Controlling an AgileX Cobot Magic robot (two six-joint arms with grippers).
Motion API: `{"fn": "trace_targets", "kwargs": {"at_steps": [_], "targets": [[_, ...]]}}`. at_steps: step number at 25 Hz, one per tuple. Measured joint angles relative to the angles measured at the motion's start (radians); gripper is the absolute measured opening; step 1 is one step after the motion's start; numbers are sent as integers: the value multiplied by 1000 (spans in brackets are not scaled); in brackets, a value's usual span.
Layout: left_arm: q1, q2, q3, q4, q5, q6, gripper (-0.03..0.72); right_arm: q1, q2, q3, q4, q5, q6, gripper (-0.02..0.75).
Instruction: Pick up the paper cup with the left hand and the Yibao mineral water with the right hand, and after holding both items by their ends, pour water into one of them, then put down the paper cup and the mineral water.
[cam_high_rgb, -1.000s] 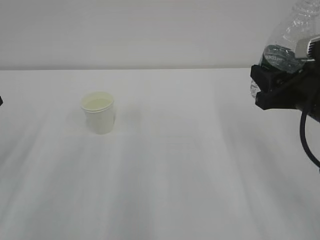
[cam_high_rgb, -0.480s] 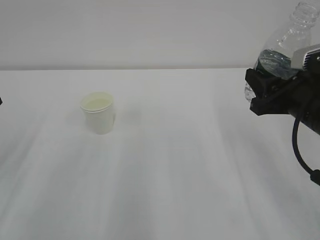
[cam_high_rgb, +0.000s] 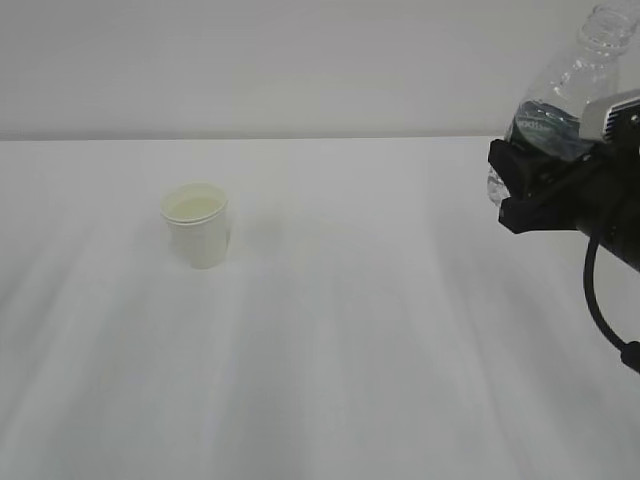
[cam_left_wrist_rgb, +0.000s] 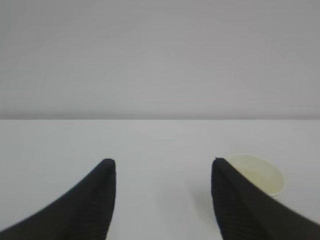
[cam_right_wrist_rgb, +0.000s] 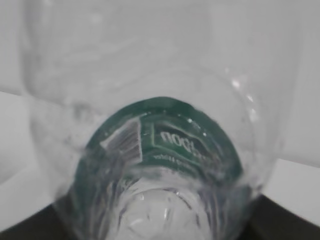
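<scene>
Because the paper cup (cam_high_rgb: 196, 225) is thin-walled and looks light, it would likely crush or tip under a hard squeeze, so a gentle grip across the side wall, below the rolled rim, seems the sensible hold. It stands upright on the white table (cam_high_rgb: 350, 350), left of centre in the exterior view, with nothing touching it. The left hand (cam_left_wrist_rgb: 162, 167) is out of the exterior frame; its wrist view shows the two dark fingers spread apart with bare table between them, holding nothing, the cup sitting at lower right just behind the right-hand fingertip (cam_left_wrist_rgb: 222, 175). How far the cup lies beyond that finger cannot be judged.

At the upper right of the exterior view, the right hand (cam_high_rgb: 545, 185) is clamped on the lower body of the Yibao mineral water (cam_high_rgb: 565, 90), neck pointing up and tilted slightly. The clear ribbed plastic looks springy and slick, so a firm hold low on the body suits it. Its base is hidden by the gripper, its neck is just inside the frame edge, and the water level cannot be made out.
</scene>
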Motion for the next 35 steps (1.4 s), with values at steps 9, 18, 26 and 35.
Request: {"fn": "trace_targets", "kwargs": {"at_steps": [9,18,26,35], "targets": [[0,0,0,-43,0,5,390,0,0,0,-10,17,0,405],[-2,0,0,-1,0,9,342,0,20,0,-15,23,0,405],[-2,0,0,-11,0,9,341,0,144,0,-11,-100,0,405],[-2,0,0,4,0,9,341,0,273,0,28,-190,0,405]]}}
